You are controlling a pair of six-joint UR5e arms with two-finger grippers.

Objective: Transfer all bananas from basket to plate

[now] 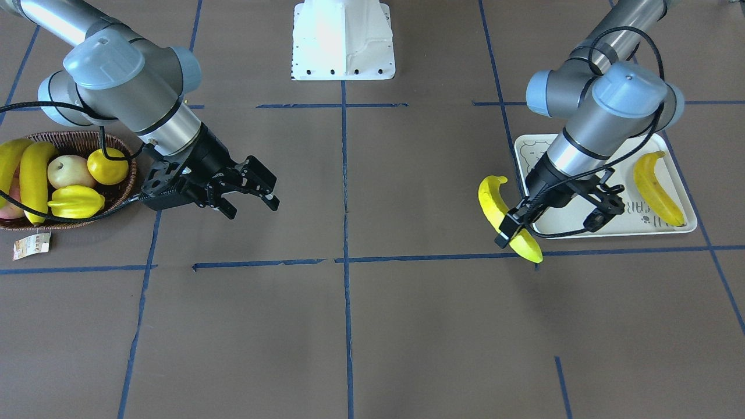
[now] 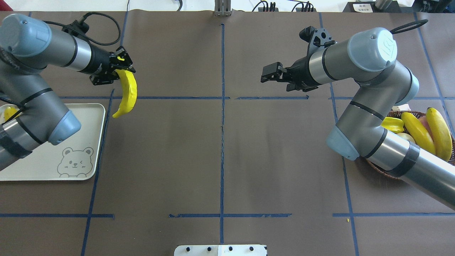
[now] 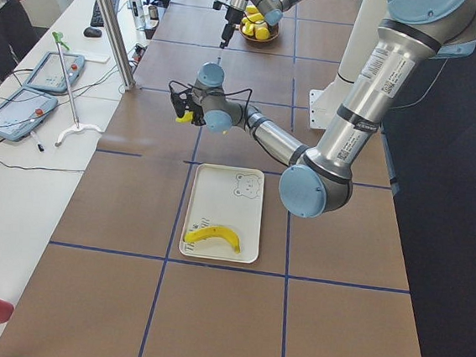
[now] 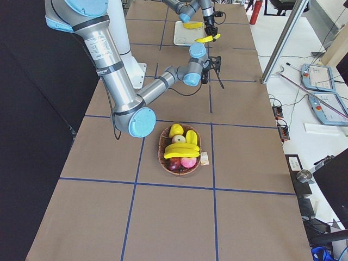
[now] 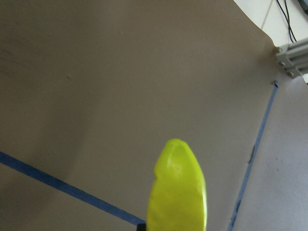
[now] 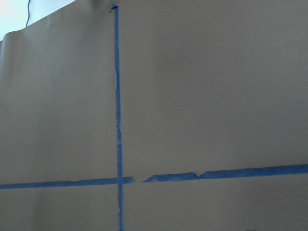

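My left gripper (image 1: pixel 512 227) is shut on a yellow banana (image 1: pixel 492 203) and holds it above the table, just beside the plate's (image 1: pixel 564 224) edge; the banana also shows in the overhead view (image 2: pixel 128 94) and the left wrist view (image 5: pixel 178 192). One banana (image 1: pixel 655 186) lies on the cream plate with the bear drawing (image 2: pixel 53 160). The wicker basket (image 1: pixel 75 139) holds two bananas (image 1: pixel 35 180) (image 1: pixel 9 163). My right gripper (image 1: pixel 251 207) is open and empty, in the air between the basket and the table's middle.
The basket also holds a starfruit (image 1: pixel 75 201), a round yellow fruit (image 1: pixel 107 166) and an apple (image 1: pixel 70 171). A paper tag (image 1: pixel 32 244) lies in front of it. The white robot base (image 1: pixel 343 41) stands at the table's robot-side edge. Blue tape lines cross the brown table.
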